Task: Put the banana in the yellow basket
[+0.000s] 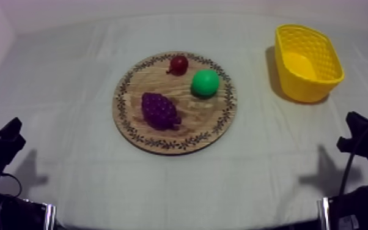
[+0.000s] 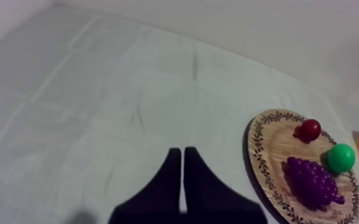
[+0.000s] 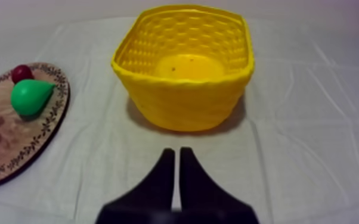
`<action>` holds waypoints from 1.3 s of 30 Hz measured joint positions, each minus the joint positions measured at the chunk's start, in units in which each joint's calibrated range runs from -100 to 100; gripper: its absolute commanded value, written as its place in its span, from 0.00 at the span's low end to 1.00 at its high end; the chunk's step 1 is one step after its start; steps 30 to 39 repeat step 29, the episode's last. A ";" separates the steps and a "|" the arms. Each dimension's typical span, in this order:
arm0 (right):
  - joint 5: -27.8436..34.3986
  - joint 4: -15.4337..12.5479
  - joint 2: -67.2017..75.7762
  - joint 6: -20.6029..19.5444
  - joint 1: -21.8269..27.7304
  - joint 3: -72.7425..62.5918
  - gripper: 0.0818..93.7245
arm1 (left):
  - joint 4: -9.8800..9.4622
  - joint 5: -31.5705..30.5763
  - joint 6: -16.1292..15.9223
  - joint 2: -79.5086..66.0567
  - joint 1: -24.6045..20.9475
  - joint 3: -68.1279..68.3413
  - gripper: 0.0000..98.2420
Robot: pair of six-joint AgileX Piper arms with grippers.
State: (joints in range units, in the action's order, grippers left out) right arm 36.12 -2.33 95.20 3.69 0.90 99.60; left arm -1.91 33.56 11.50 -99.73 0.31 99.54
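Top view: grapes [image 1: 159, 110], pear [image 1: 205, 82] and small red fruit [image 1: 178, 64] lie on the board [image 1: 124, 92], with the basket [image 1: 309, 87] well apart. Left wrist view: left gripper [image 2: 182, 152] clenched on nothing, near the board. Right wrist view: right gripper [image 3: 176, 152] clenched and empty before the basket. A yellow shape [image 3: 189, 67] lies inside, perhaps the banana; I cannot tell.

Green pear [image 1: 205, 82], small red fruit [image 1: 178, 64] and purple bunch of grapes [image 1: 160, 111], close together but apart.
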 measured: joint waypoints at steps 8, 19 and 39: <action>1.75 0.66 0.42 -0.34 0.51 0.00 0.01 | 0.00 -0.07 -0.03 0.00 0.00 0.00 0.00; 1.92 0.81 0.42 8.73 0.99 0.00 0.01 | 0.00 0.01 -0.03 0.00 0.00 0.00 0.00; 1.92 0.81 0.46 8.93 0.99 0.05 0.01 | 0.00 0.01 -0.03 0.00 0.00 0.00 0.00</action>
